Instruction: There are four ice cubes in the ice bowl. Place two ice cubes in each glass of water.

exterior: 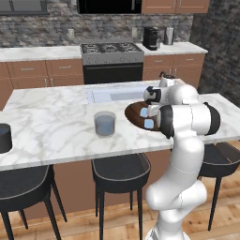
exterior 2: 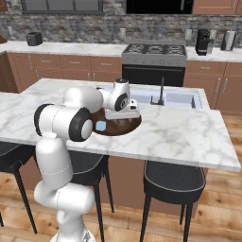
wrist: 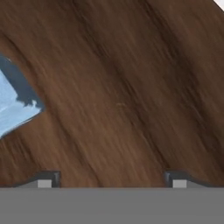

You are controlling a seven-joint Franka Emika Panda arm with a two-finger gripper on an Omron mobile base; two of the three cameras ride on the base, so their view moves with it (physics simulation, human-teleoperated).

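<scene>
The marble desk (exterior: 56,136) carries the see-through glass (exterior: 104,123), the dark glass (exterior: 3,138) and the ice bowl (exterior 2: 130,126). The gripper (wrist: 112,179) is spread wide, empty, low in the bowl. Next, I think, it slides to the ice cube (wrist: 13,105) and pinches. The arm hides most cubes.

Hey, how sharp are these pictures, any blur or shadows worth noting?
Hand view: very close on the ice bowl, its wood grain smeared soft; one ice cube cut by the left edge. Left base view: even light, the see-through glass casts little shadow. Right base view: crisp, no glare.
</scene>
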